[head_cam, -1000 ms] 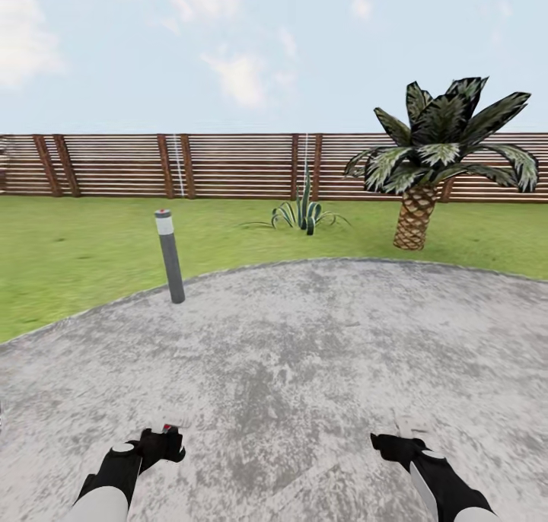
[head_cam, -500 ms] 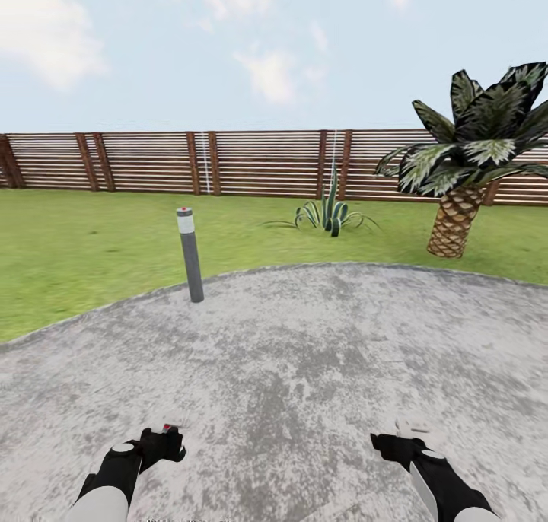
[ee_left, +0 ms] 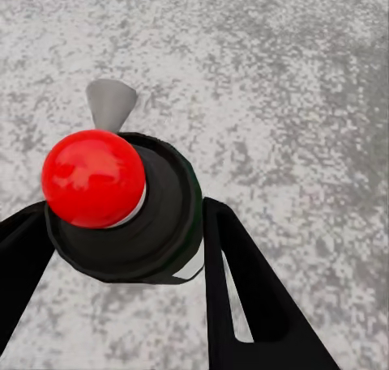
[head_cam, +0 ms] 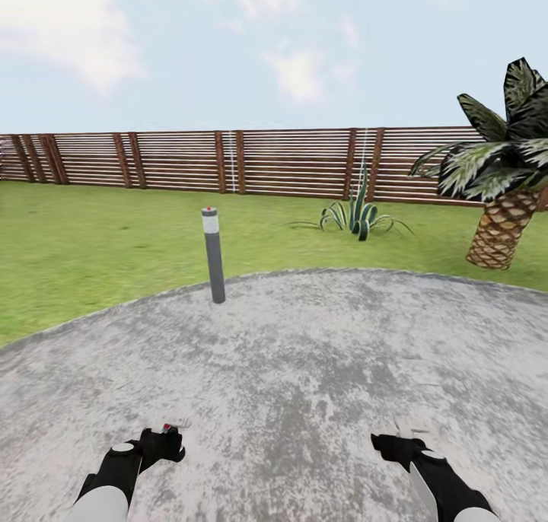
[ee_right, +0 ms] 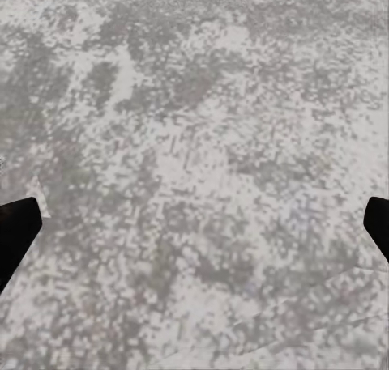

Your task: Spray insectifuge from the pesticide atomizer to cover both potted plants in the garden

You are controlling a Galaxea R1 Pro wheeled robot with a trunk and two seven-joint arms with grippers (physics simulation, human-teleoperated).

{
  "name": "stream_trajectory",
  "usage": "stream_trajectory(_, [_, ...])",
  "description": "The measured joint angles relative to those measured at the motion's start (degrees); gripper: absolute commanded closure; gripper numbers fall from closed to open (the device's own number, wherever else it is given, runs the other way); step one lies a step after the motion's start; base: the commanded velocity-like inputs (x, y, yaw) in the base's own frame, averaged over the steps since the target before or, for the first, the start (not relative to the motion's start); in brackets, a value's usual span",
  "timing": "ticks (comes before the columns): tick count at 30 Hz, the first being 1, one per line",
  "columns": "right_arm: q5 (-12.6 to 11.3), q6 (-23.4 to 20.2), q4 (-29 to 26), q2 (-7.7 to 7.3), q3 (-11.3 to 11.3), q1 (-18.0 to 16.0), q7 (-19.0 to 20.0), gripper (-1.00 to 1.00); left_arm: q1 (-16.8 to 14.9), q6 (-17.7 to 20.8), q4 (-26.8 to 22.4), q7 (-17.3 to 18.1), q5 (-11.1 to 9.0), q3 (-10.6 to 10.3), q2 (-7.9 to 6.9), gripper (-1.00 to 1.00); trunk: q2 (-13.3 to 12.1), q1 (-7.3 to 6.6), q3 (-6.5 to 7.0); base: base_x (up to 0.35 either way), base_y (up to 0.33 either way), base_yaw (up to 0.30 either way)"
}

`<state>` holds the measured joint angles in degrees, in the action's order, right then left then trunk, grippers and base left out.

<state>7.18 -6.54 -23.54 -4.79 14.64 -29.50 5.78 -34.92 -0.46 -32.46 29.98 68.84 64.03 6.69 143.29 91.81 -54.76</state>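
Observation:
My left gripper (head_cam: 169, 438) hangs low over the garden's grey paved patio (head_cam: 304, 354), shut on the pesticide atomizer (head_cam: 166, 429). The left wrist view looks down on the atomizer (ee_left: 130, 216): a dark round body with a red ball on top and a pale grey nozzle, held between the two black fingers (ee_left: 243, 289). My right gripper (head_cam: 402, 437) hovers over bare paving, open with nothing in it, its fingertips (ee_right: 16, 228) far apart. The potted plants are out of view.
A grey bollard light (head_cam: 214, 256) stands at the patio's far edge. Beyond it lie the lawn (head_cam: 91, 248) and the brown slat fence (head_cam: 175, 160). A spiky unpotted plant (head_cam: 356, 218) and a palm tree (head_cam: 502, 164) stand on the right.
The head view has swung to the left: bollard, spiky plant and palm have all shifted right in the picture. Both arms keep their pose, and the atomizer stays in the left gripper.

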Motion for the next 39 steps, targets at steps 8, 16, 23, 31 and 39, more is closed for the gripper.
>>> stream_trajectory(8, [0.0, 0.0, 0.0, 0.00, 0.0, 0.0, 0.0, -1.00, 0.0, 0.0, 0.0, 0.0, 0.0, 0.0, 0.00, 1.00, 0.0, 0.00, 0.00, 0.333, 0.000, 0.006])
stream_trajectory(16, [0.0, 0.0, 0.0, 0.00, 0.0, 0.0, 0.0, -1.00, 0.0, 0.0, 0.0, 0.0, 0.0, 0.0, 0.00, 1.00, 0.0, 0.00, 0.00, 0.334, 0.000, 0.136])
stream_trajectory(23, [0.0, 0.0, 0.0, 0.04, 0.0, 0.0, 0.0, -1.00, 0.0, 0.0, 0.0, 0.0, 0.0, 0.0, 0.00, 1.00, 0.0, 0.00, 0.00, 0.334, 0.000, 0.244])
stream_trajectory(31, [0.0, 0.0, 0.0, 0.01, 0.0, 0.0, 0.0, -1.00, 0.0, 0.0, 0.0, 0.0, 0.0, 0.0, 0.00, 1.00, 0.0, 0.00, 0.00, 0.334, 0.000, 0.248])
stream_trajectory(39, [0.0, 0.0, 0.0, 0.01, 0.0, 0.0, 0.0, -1.00, 0.0, 0.0, 0.0, 0.0, -0.1, 0.0, 0.00, 1.00, 0.0, 0.00, 0.00, 0.334, 0.000, 0.248])
